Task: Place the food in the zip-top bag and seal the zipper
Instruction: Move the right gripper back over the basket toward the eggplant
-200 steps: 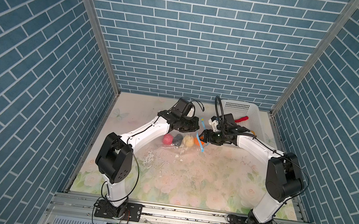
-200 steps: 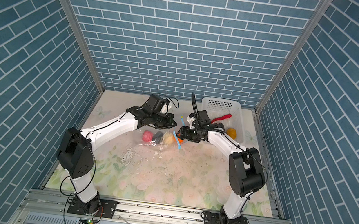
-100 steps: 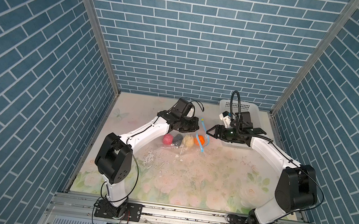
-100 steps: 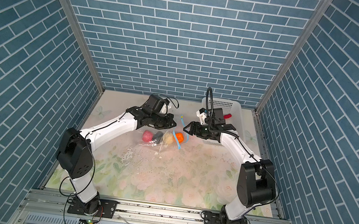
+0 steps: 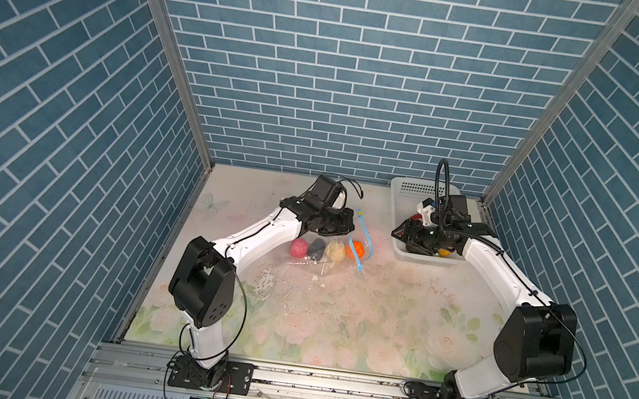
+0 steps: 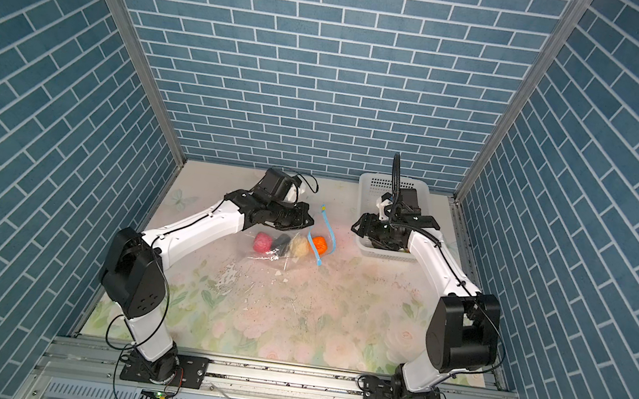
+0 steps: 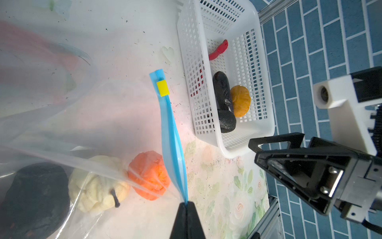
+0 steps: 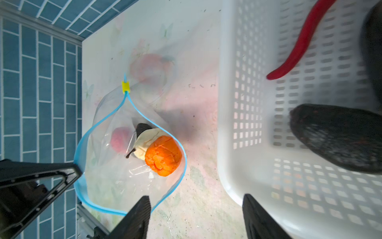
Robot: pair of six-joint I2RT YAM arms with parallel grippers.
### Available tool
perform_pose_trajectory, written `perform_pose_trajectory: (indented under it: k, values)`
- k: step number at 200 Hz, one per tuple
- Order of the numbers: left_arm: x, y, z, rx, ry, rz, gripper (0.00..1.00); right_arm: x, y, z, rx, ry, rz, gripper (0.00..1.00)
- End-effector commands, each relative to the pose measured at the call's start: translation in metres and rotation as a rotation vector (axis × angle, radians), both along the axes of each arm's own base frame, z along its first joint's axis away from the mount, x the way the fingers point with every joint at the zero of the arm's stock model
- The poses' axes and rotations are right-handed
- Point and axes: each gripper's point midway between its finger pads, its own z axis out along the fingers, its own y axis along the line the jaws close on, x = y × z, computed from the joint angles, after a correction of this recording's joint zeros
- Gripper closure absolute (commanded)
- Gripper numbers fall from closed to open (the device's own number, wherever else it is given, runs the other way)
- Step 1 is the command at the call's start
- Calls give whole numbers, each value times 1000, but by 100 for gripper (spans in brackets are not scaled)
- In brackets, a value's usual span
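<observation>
Between blue brick walls [image 5: 348,66], on the floral table [image 5: 336,316], your left gripper [image 7: 187,207] clamps the zipper [image 7: 171,132]. Only the right wrist view shows the mouth of the zip-top bag [image 8: 107,165] looped wide, orange lump [image 8: 163,155] just inside. Your right gripper [image 8: 196,196] hangs spread at the corner of the basket [image 8: 227,103], which holds the chili [image 7: 219,50] and eggplant [image 7: 222,93].

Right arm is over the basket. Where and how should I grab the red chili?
Pinch the red chili across its thin middle, coming straight down with the open right gripper. It lies slim and curved in the white basket, clear of the eggplant.
</observation>
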Motion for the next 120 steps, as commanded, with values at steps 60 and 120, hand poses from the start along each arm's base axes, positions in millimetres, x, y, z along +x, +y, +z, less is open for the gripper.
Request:
perform_pose_trajectory:
  k: [60,120]
  values:
    - [-1,3,22,-16,-41,-4,100,46,-73,-23,-383,14,-111,29]
    - [-2,3,19,-16,-28,-12,100,75,-90,-50,-480,72,-116,29]
